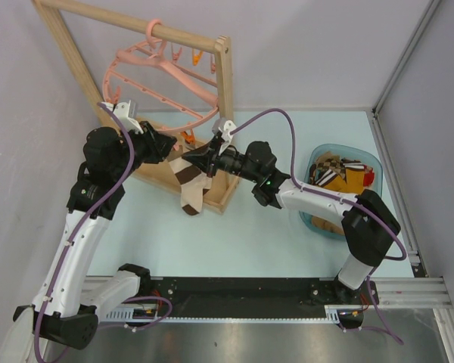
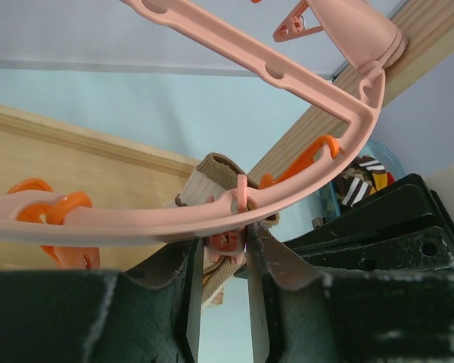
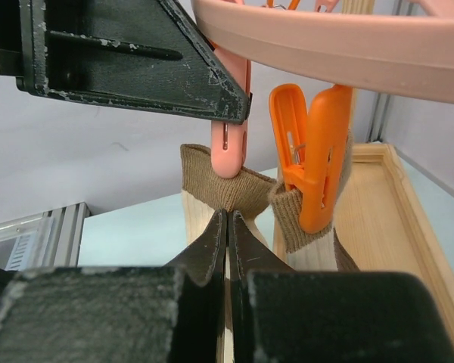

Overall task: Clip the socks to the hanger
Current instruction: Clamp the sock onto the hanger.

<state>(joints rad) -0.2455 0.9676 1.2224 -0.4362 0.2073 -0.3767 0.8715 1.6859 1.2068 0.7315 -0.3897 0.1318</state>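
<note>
Left hand (image 2: 225, 249): narrow, squeezing the pink clip (image 3: 229, 144) under the hanger (image 1: 160, 85) ring.
Right hand (image 3: 227, 227): pinched shut on the cream-and-brown sock (image 3: 206, 165), whose cuff touches that clip.
Technique: push the cuff deep between the clip tips, and release the clip before the sock.
Count: two cuffs, one in the orange clip (image 3: 315, 166); the number of basket (image 1: 340, 150) socks is unclear.

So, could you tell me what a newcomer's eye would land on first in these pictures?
Both arms meet under the pink hanger at the far left: the left gripper squeezes a pink clip while the right gripper pinches the cream-and-brown sock just below it. Beside them an orange clip bites a second cuff, and a blue basin at the right holds more socks.
</note>
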